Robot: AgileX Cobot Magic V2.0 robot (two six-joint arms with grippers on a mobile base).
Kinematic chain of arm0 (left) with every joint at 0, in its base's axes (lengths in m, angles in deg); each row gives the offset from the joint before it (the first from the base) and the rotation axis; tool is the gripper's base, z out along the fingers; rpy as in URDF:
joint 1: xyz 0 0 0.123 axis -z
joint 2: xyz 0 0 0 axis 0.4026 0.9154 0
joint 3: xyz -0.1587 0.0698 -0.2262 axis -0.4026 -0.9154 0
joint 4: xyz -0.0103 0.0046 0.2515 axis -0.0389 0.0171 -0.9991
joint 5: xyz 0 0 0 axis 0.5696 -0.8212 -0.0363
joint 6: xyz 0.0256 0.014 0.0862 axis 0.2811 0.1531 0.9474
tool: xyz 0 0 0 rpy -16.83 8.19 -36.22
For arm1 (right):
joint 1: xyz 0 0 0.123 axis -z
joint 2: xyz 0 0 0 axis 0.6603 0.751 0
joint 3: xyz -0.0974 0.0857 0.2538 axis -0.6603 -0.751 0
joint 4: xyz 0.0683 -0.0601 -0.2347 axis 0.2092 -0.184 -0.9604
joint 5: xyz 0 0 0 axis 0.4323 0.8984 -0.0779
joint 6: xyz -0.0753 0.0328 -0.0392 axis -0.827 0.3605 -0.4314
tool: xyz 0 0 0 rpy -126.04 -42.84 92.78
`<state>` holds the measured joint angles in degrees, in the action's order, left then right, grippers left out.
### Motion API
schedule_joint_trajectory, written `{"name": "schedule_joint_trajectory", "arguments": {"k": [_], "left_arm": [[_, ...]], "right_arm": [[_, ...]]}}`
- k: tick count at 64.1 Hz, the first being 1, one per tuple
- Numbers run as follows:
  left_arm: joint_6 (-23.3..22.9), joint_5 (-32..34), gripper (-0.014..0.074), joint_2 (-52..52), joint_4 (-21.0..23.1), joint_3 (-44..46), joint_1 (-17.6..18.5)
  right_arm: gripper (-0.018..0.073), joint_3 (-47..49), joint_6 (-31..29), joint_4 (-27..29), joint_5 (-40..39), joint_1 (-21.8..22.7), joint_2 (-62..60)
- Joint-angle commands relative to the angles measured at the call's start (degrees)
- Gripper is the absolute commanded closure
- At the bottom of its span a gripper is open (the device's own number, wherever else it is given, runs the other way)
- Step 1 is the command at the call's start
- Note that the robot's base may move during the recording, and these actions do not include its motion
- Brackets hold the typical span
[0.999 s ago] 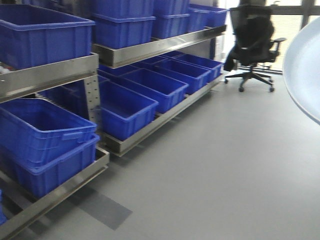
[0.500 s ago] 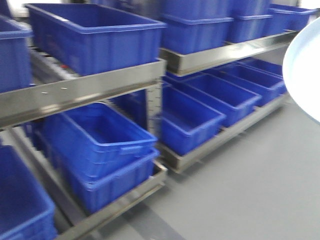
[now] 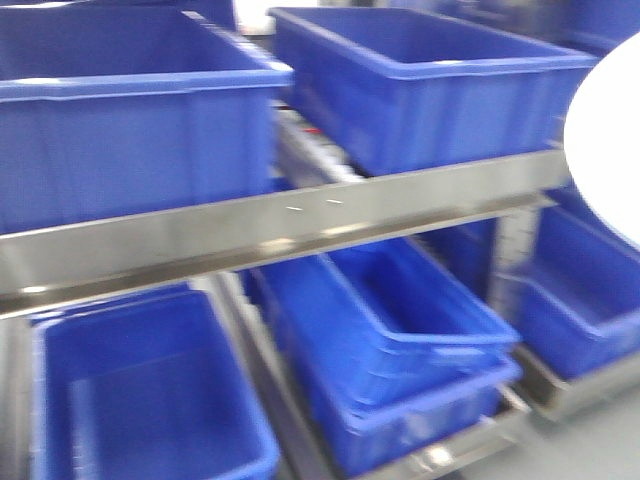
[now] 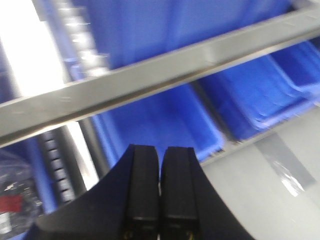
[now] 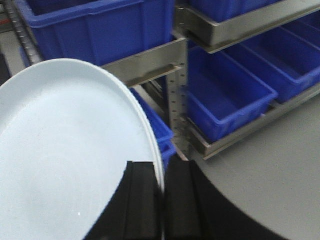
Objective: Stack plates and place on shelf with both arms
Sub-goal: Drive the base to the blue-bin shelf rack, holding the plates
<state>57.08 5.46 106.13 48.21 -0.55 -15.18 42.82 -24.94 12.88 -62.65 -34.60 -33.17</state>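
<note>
My right gripper (image 5: 162, 175) is shut on the rim of the stacked pale bluish-white plates (image 5: 65, 155); two rim edges show, one behind the other. The plates are held in the air in front of the steel shelf (image 5: 145, 62). In the front view their edge (image 3: 610, 140) shows at the far right, before the shelf's long horizontal rail (image 3: 300, 225). My left gripper (image 4: 160, 160) is shut and empty, its black fingers pressed together, pointing at a shelf rail (image 4: 165, 75).
Big blue crates fill the shelf tiers: two on the upper tier (image 3: 120, 120) (image 3: 440, 85), nested ones below (image 3: 400, 330) and one at lower left (image 3: 140, 400). A perforated steel upright (image 5: 177, 100) stands by the plates. Grey floor (image 5: 270, 165) lies to the right.
The front view has swung left along the shelf: the office chair and open floor have gone, and the crates and rail now fill the frame closer. The plate edge stays at the right.
</note>
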Motion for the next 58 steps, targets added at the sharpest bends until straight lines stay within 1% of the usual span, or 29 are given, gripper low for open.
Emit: {"name": "schedule_joint_trajectory", "arguments": {"k": [1,58], "left_arm": [[-0.4,4.1,0.0514,0.0,-0.1,1.7,-0.1],[-0.4,4.1,0.0514,0.0,-0.1,1.7,-0.1]], "right_arm": [[0.0512,1.8,-0.2,-0.3,-6.2,0.3,0.3],[0.0512,1.8,-0.2,-0.3,-6.2,0.3,0.3]]}}
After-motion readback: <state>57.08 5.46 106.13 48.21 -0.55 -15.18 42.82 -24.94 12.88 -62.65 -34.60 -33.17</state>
